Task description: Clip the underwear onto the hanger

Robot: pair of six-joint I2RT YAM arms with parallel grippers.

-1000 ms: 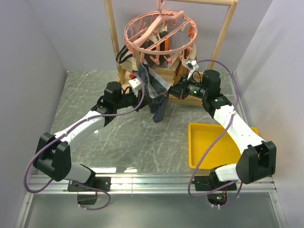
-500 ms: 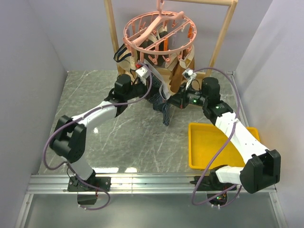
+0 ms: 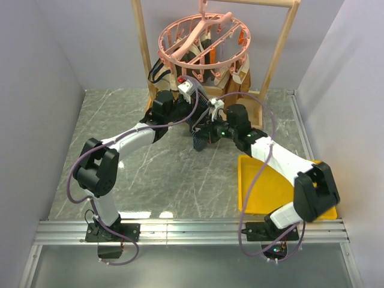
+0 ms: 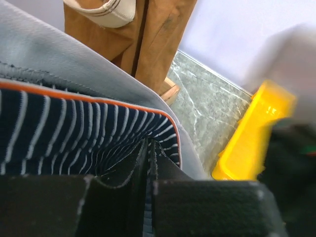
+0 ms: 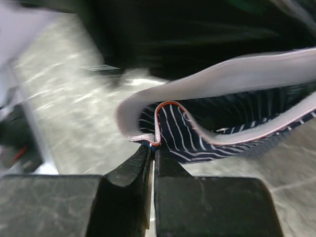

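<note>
Left gripper (image 4: 149, 148): jaws nearly together, with only a thin slit between them. A fold of striped cloth runs down into that slit, so they are clamped on the underwear (image 4: 74, 128).
Right gripper (image 5: 153, 148): jaws pressed together on the pale waistband edge with its orange piping, pinched right at the tips.
Underwear, overhead view: the underwear (image 3: 200, 122) hangs as a short dark bundle between the two grippers. The left gripper (image 3: 193, 105) holds it from above and the right gripper (image 3: 201, 135) from below.
Underwear, left wrist view: navy cloth with thin light stripes fans up and to the left from the jaws, under a broad grey band edged in orange.
Underwear, right wrist view: the waistband loops up and away to the right of the jaws, and the striped inside (image 5: 197, 133) shows within the loop.
Hanger (image 3: 210, 64): round pink ring with spokes and dangling pegs, above and just behind the left jaws. Whether any peg touches the underwear cannot be told.
Wooden rack frame (image 3: 141, 48): upright posts beyond both grippers, with the hanger between them.
Tan garment (image 4: 148, 39): hangs beyond the left jaws, with a cream piece (image 4: 106, 12) at its top.
Yellow tray (image 3: 270, 186): on the marbled table (image 3: 120, 120), to the right of the right jaws and under that arm — apart from the underwear.
</note>
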